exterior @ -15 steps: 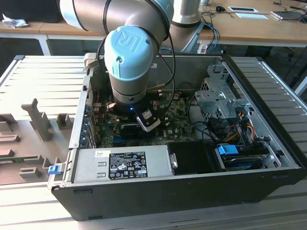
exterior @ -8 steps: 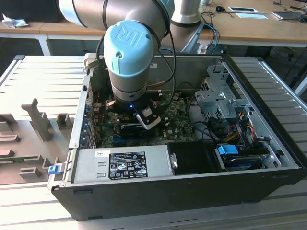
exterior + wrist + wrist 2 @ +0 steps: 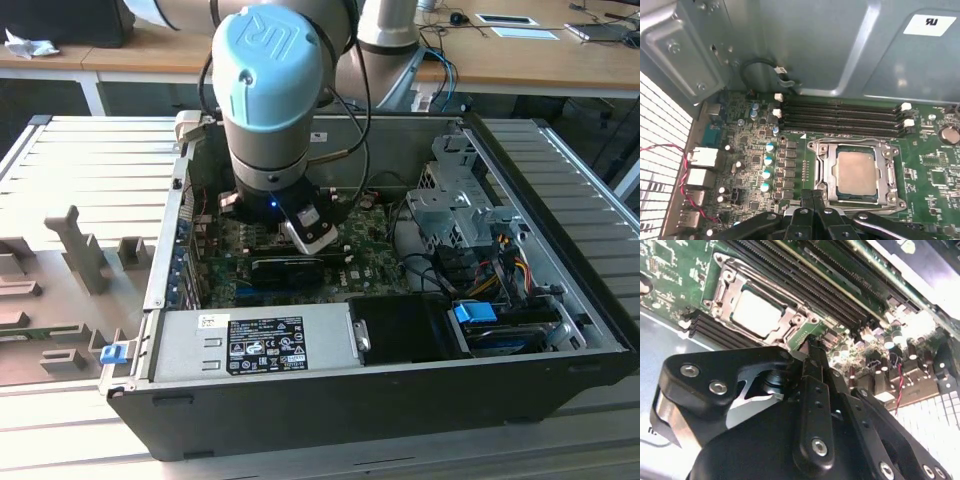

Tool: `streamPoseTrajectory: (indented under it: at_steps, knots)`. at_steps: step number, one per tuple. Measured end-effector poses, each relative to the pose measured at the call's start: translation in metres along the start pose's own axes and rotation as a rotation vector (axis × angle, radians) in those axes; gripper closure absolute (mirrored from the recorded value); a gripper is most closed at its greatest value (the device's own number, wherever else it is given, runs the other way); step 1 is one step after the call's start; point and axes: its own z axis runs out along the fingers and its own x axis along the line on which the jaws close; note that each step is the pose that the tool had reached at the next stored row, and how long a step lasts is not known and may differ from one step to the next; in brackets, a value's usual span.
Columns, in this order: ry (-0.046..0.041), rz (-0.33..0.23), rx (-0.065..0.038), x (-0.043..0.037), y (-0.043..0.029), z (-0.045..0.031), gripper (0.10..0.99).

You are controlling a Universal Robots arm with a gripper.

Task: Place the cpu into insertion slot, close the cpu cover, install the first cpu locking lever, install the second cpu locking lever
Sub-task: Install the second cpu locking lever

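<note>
Black linkage bars of the gripper (image 3: 812,357) sit closest to the lens in both wrist views, and the two slim fingers look pressed together with nothing between them, their tips poised just beside the edge of the insertion slot (image 3: 856,172). Inside that silver-framed socket lies the cpu (image 3: 856,172), its pale metal face showing flat and square in the opening; the second wrist view shows it (image 3: 756,313) seated the same way. A thin silver frame, seemingly the cpu cover (image 3: 890,175), appears to lie down around the chip, though whether it is locked I cannot tell. I judge the chip light, rigid and fragile, with a smooth, slippery top; it is best taken by its opposite edges, never pressed on the face. The cover plate would be thin, springy sheet metal, best pushed at its free edge. Around the socket spreads the green motherboard (image 3: 930,170), crowded with black memory slots (image 3: 840,116) and upright capacitors (image 3: 769,160), leaving little clearance. In the exterior view the arm (image 3: 270,100) reaches down into the open computer case (image 3: 560,230), beside the grey power supply (image 3: 255,343), all resting on a ribbed metal table (image 3: 90,150) with wooden desks (image 3: 560,60) behind.
</note>
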Motion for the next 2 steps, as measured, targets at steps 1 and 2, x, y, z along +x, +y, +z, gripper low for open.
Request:
streamPoseTrajectory:
  at_steps: [1, 2]
  knots:
    - [-0.0001, 0.0, 0.0, 0.0, 0.0, 0.0, 0.98]
    - [-0.0002, 0.0, 0.0, 0.0, 0.0001, -0.0001, 0.98]
